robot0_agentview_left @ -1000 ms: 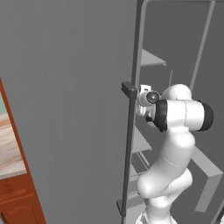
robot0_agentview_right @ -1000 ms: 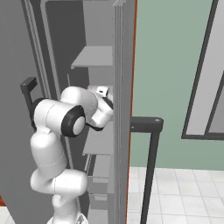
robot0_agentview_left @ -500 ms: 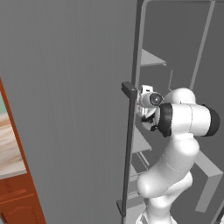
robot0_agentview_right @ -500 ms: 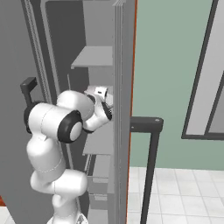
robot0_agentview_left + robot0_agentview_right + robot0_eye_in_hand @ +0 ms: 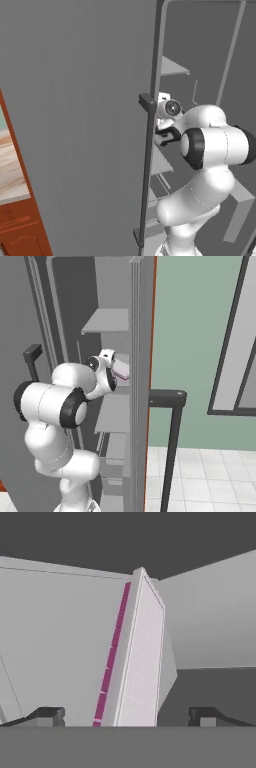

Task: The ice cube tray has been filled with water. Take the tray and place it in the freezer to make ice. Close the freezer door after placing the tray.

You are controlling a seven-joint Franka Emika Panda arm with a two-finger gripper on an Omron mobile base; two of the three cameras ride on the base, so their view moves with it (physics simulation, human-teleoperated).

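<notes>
The ice cube tray [image 5: 142, 662] is a pale lavender slab with a magenta side strip, seen edge-on in the hand view. It lies between my gripper's [image 5: 127, 714] two fingertips [image 5: 47, 714], with a clear gap on each side, so the gripper is open and touches nothing. From the right base view the tray [image 5: 122, 370] sits inside the freezer [image 5: 107, 321] at mid-shelf height, just past the gripper [image 5: 113, 363]. Whether it lies flat on the shelf I cannot tell. The freezer door [image 5: 75, 125] stands open on the right, the closed neighbouring door's dark bar handle [image 5: 149, 165] beside my wrist.
Grey shelves [image 5: 172, 67] run above and below my arm inside the cabinet. A second dark bar handle [image 5: 169, 456] stands to the right of the cabinet's edge, before a green wall. A red-brown wooden cabinet [image 5: 25, 225] is at the lower left.
The jaws have spread wide and let go of the tray, which stays in the freezer. My elbow has swung slightly outward and down; the hand has barely moved.
</notes>
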